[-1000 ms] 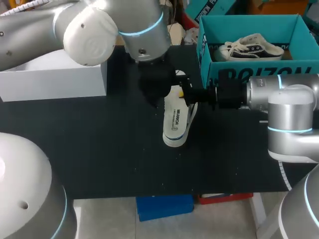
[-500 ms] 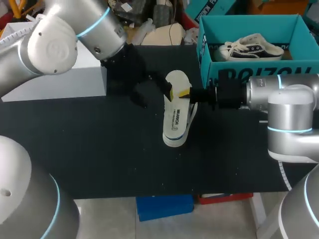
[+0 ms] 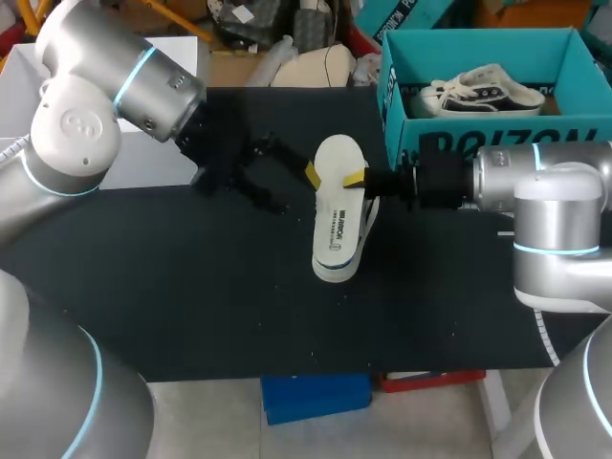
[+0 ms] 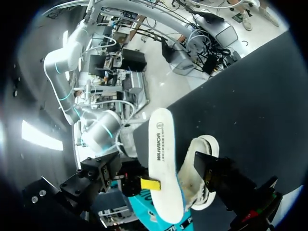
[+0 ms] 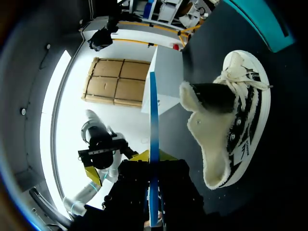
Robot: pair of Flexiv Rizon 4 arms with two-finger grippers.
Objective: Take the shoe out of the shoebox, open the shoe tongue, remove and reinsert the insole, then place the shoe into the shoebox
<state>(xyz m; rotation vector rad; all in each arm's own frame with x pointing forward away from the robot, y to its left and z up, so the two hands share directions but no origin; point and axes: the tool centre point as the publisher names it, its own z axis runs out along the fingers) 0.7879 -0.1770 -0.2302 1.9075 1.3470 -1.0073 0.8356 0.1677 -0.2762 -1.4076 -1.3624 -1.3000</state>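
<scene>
My right gripper [image 3: 354, 179] is shut on the edge of a white insole [image 3: 335, 215], holding it flat above the black table. The right wrist view shows that insole [image 5: 153, 120] edge-on as a thin strip between the yellow tips [image 5: 166, 155]. The black-and-white shoe [image 5: 231, 120] stands on its sole below it, tongue pulled open; from above, the shoe [image 3: 370, 218] peeks out behind the insole. My left gripper [image 3: 287, 182] stands open just left of the insole, touching nothing. From the left wrist, the insole [image 4: 163, 163] and shoe [image 4: 202, 144] lie ahead.
The teal shoebox [image 3: 397, 115] stands at the back right with another shoe [image 3: 483, 88] inside. A white box [image 3: 143, 163] sits at the back left, partly behind my left arm. The black mat [image 3: 239, 306] runs to the table's front edge.
My left arm has swung back to the left, off the insole, and its gripper now sits apart from it. The right gripper and insole have not moved.
</scene>
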